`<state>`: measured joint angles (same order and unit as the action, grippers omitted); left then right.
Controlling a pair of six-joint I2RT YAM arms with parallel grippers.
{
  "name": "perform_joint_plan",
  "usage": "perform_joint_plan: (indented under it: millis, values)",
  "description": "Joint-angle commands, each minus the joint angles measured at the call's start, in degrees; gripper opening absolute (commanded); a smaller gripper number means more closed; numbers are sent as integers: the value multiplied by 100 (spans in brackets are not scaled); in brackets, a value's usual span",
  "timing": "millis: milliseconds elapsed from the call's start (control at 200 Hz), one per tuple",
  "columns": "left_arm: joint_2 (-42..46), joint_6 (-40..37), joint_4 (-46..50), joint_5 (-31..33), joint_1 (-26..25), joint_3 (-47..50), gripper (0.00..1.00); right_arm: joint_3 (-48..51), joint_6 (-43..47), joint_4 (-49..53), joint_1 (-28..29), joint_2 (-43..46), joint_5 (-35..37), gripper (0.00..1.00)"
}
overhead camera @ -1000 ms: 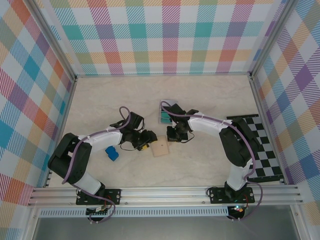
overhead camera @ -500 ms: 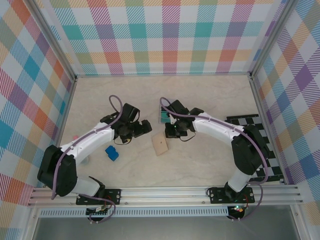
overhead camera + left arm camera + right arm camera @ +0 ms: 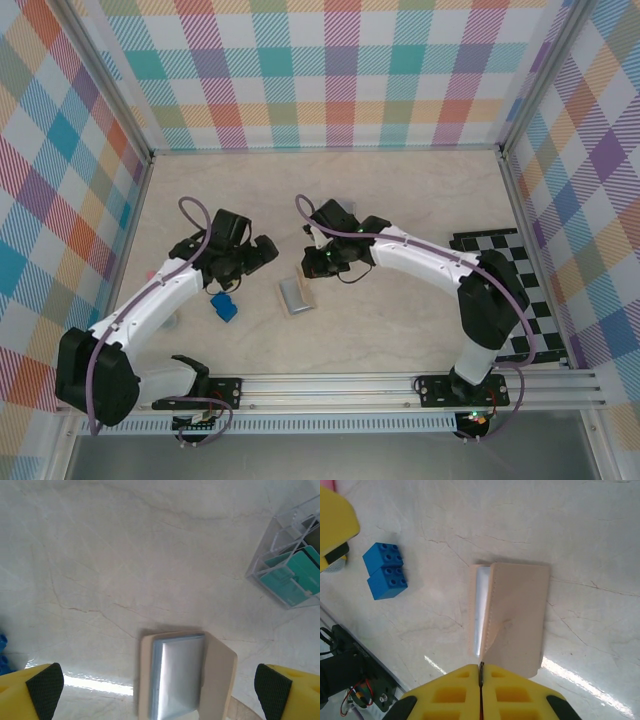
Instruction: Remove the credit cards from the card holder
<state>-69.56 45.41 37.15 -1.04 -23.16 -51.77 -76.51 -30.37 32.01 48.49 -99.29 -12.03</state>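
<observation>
The tan card holder (image 3: 295, 296) lies open on the table between the arms. Clear plastic card (image 3: 180, 675) sleeves sit inside it. My right gripper (image 3: 481, 672) is shut on the corner of the holder's flap (image 3: 520, 615) and holds it lifted. In the top view this right gripper (image 3: 318, 268) hangs just above the holder's far end. My left gripper (image 3: 159, 695) stands wide open over the holder with nothing between its fingers. From above, the left gripper (image 3: 265, 250) is up and to the left of the holder. Teal credit cards (image 3: 295, 575) stand in a clear rack.
A bright blue block (image 3: 223, 305) lies left of the holder, near the left arm, and shows as blue block (image 3: 385, 570) from the right wrist. The clear acrylic rack (image 3: 265, 565) stands beyond the holder. A black-and-white checkered mat (image 3: 520, 290) lies at the right edge.
The left gripper opened and drew back to the left. The right gripper moved left, and the holder shifted left with it and now lies open with the plastic sleeves showing.
</observation>
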Motion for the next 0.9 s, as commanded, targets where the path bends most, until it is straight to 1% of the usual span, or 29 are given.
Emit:
perform_joint_plan:
  millis: [0,255,415,690,860,875,900]
  values:
    - [162,31,63,-156,31,207,100,-128,62,134,-6,-100,175,7]
    - [145,-84,-355,-669,33,420,100,162,-45,438,-274,16,861,8]
    - [58,-100,-957,-1353,31,633,99,654,-79,431,-535,175,1017,8]
    - [-489,155,-1834,-2377,-88,928,91,1169,-249,385,-827,174,1150,7]
    - [-841,322,-2072,-2634,-284,1086,83,1226,-322,361,-858,25,1204,7]
    - [-866,340,-2273,-2642,-305,1094,83,1219,-328,363,-859,11,1203,7]
    - [-917,367,-2350,-2652,-342,1120,82,1217,-335,362,-866,-23,1203,7]
